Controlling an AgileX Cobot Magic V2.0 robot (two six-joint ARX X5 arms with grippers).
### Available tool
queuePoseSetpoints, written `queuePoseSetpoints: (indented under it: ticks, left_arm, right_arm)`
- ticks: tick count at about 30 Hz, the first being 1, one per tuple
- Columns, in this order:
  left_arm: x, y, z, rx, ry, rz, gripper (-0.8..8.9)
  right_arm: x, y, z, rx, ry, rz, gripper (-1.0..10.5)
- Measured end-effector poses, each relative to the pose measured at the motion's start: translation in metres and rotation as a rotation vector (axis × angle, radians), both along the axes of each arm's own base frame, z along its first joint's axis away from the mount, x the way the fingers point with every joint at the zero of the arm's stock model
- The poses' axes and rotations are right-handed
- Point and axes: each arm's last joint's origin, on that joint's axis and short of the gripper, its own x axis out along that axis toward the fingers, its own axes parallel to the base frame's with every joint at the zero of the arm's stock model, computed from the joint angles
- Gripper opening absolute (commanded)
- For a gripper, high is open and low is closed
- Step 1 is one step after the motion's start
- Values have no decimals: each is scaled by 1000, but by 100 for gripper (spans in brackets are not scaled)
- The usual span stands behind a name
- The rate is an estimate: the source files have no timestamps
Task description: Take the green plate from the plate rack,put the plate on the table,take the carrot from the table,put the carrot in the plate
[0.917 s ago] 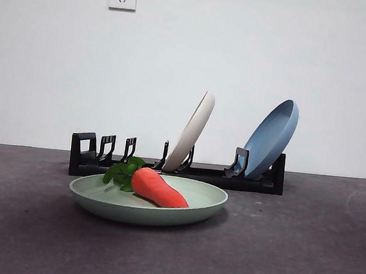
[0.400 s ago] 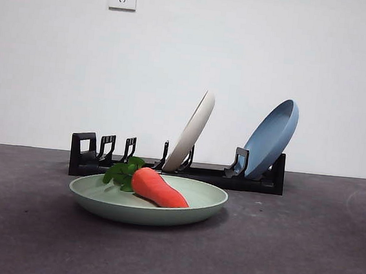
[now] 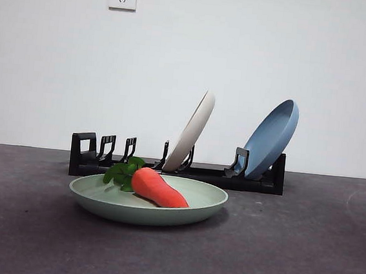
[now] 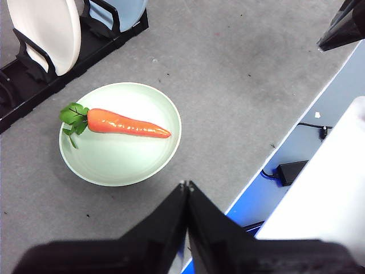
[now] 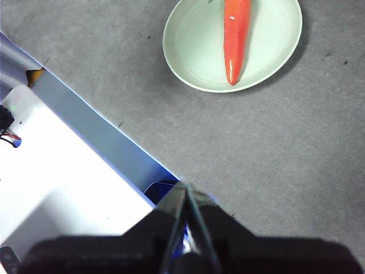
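Both pincers, the left pincer [image 4: 186, 185] and the right pincer [image 5: 186, 185], are pressed together, holding nothing, well clear of the green plate [image 3: 189, 210]. The carrot [image 3: 157, 187] lies in it, on the worktop [image 3: 301, 252] before the plate rack [image 3: 211, 176].

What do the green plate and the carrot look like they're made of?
The green plate: probably matte plastic or melamine, given its even pale mint colour with no glare. The carrot: likely moulded plastic or rubber, smooth and slightly glossy, with a highlight along its body in the right wrist view. Its leaves look softer, and their material is unclear.
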Motion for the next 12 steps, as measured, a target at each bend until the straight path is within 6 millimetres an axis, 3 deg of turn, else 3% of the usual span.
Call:
queuePoseSetpoints:
  ticks: [5, 12]
  left_arm:
    - [5, 1, 4, -14, -56, 46, -4]
    - [23, 33, 40, -275, -436, 128, -4]
  right_arm:
    - [0, 0, 0, 0, 0, 0, 1]
    - [0, 0, 0, 0, -1, 0, 1]
